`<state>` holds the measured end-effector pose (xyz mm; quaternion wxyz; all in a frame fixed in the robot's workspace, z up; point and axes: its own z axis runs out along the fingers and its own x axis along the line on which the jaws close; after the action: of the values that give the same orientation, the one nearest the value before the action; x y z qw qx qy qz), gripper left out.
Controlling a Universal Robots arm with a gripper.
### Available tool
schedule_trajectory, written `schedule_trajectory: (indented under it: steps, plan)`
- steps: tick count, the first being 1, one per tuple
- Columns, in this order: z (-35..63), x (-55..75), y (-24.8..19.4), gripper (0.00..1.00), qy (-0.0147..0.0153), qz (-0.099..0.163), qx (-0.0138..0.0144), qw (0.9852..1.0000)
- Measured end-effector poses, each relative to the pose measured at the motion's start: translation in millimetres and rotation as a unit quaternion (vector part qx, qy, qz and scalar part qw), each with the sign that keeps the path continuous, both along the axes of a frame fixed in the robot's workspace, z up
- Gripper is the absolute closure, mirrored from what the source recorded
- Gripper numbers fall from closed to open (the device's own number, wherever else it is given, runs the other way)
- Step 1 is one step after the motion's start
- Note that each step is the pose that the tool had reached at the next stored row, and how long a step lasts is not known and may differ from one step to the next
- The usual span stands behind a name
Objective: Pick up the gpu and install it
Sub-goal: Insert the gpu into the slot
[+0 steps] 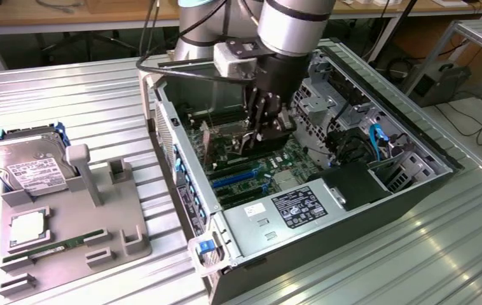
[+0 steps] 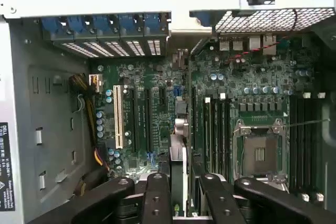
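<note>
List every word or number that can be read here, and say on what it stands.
"DELL": black sticker on the grey cover, wrist view; its finer print is unreadable.
Hard drive label: too small to read.
Power supply label: too small to read.
gpu in the hand: no text visible.

Hard drive (image 1: 25, 166): you see it standing tilted at the grey holder's (image 1: 126, 238) far edge.
Processor (image 1: 27, 227): flat, mid-holder.
Memory stick (image 1: 55, 246): lying along the holder's near edge.
</note>
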<state>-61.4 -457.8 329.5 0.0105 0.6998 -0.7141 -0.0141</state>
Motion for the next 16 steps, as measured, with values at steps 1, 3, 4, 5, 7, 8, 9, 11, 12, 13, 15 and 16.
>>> schedule_trajectory:
  steps: [1, 3, 4, 5, 7, 8, 9, 11, 12, 13, 15, 16]
  plan:
    - [-16.8, -8.5, -0.3, 0.74, 0.0000, 0.011, 0.0000, 0.9999]
    - [-29.5, -8.9, -0.4, 0.74, 0.0000, 0.018, -0.0001, 0.9998]
    - [-29.6, -8.9, -0.3, 0.74, 0.0000, 0.018, 0.0000, 0.9998]
    - [-29.6, -8.9, -0.3, 0.74, 0.0000, 0.018, 0.0000, 0.9998]
    - [-30.8, -8.9, -0.3, 0.74, -0.0005, 0.018, 0.0001, 0.9998]
    - [-32.7, -8.9, -0.3, 0.74, -0.0008, 0.018, 0.0000, 0.9998]
    - [-34.5, -8.9, -0.3, 0.74, -0.0010, 0.018, 0.0001, 0.9998]
    - [-38.0, -9.0, -0.3, 0.74, -0.0010, 0.018, 0.0000, 0.9998]
    - [-40.5, -9.1, -0.3, 0.74, -0.0010, 0.018, 0.0000, 0.9998]
    - [-43.7, -9.1, -0.3, 0.74, -0.0010, 0.018, 0.0000, 0.9998]
    - [-49.8, -9.2, 0.9, 0.74, -0.0010, 0.018, 0.0000, 0.9998]
    - [-52.0, -9.1, 1.9, 0.74, -0.0010, 0.018, 0.0000, 0.9998]
